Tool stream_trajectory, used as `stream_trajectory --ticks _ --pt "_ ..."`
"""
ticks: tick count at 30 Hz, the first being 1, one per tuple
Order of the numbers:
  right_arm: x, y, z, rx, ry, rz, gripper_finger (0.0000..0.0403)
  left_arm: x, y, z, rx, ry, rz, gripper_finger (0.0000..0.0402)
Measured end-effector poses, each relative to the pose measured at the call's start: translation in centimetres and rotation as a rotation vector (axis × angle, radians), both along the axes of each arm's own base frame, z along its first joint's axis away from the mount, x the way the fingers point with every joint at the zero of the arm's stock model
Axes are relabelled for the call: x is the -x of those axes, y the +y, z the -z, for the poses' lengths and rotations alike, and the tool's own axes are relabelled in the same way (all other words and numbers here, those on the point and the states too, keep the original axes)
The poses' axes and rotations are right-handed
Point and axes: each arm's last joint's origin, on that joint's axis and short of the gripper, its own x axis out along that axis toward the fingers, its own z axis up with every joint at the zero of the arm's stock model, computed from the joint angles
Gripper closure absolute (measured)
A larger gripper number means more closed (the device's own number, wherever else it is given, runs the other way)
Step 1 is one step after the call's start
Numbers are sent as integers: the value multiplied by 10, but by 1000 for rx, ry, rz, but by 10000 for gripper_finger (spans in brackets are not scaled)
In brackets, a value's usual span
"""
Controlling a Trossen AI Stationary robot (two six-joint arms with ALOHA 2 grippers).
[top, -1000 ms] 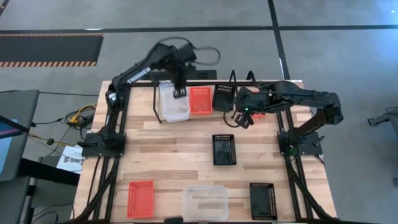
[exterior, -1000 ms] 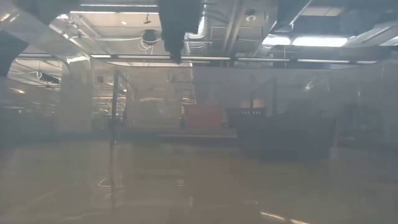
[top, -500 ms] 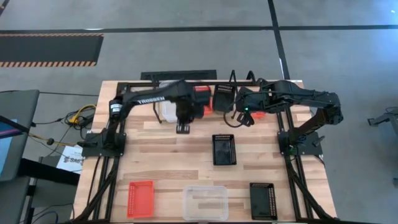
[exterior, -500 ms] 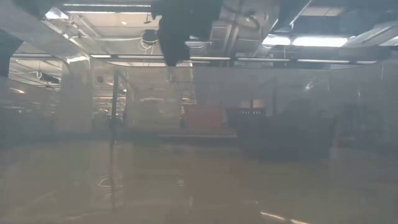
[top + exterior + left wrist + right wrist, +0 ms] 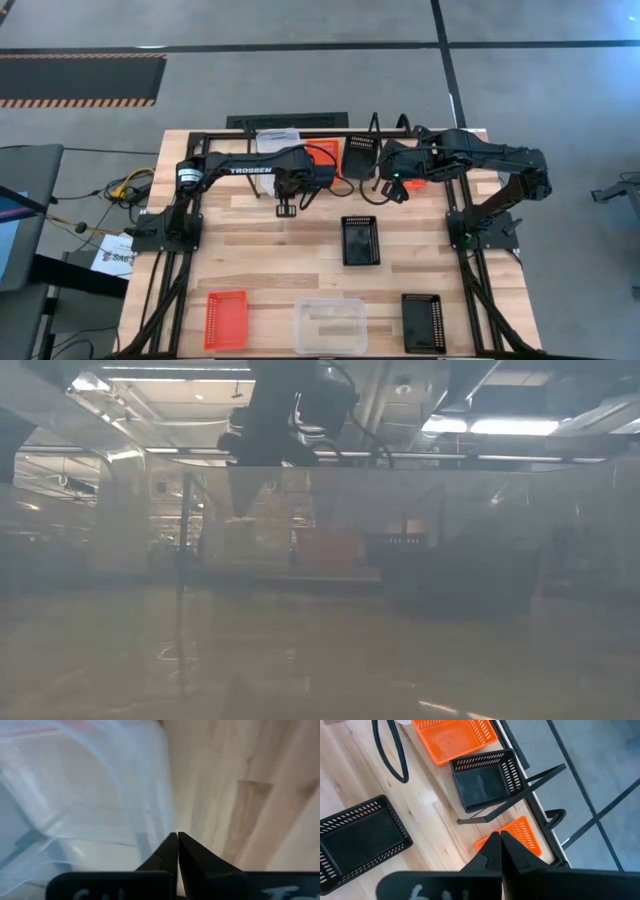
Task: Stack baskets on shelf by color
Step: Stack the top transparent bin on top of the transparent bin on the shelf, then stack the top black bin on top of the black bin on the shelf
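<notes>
Nine baskets make up the job, and four lie loose on the wooden slat tabletop [image 5: 260,250]: a black perforated basket mid-table [image 5: 360,240], and along the near edge an orange-red slotted plastic basket [image 5: 225,318], a clear rectangular plastic basket [image 5: 330,325] and a second black perforated basket [image 5: 423,322].

On the low wire-framed shelf [image 5: 535,777] at the far edge, the colours stand side by side: a translucent clear basket [image 5: 275,140] on the left, an orange-red shelf basket [image 5: 325,150] in the middle and a black shelf basket [image 5: 358,157] on the right. Whether the clear pile is one basket or two cannot be told.

The left gripper [image 5: 287,208] hangs over bare wood just in front of the shelf, its fingers pressed together with nothing between them. Its arm lies across the front of the clear and orange-red piles. A careless swing from there could catch a thin, light wall and drag a pile off the board.

The right gripper [image 5: 388,190] is beside the black shelf basket. Its fingers are closed and, in its wrist view, they are empty above a third orange-red basket [image 5: 520,832], which lies below. If held by one edge, it may pivot or slip. Coming in askew, it could snag a wire loop or sit crooked instead of nesting. Both arms are close together, so a shared reach towards the middle pile risks a knock.
</notes>
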Motion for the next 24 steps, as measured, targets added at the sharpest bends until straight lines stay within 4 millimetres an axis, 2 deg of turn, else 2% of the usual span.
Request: stream_trajectory --ticks 13,18,24 --pt "0 0 0 -2 1 -1 395 3 0 -5 -112 10 -35 401" --pt "0 0 0 2 8 -13 395 15 -11 -34 -142 -89 -63 401" --pt "1 -2 -1 10 7 -6 395 51 -21 -92 -212 -315 -225 401"
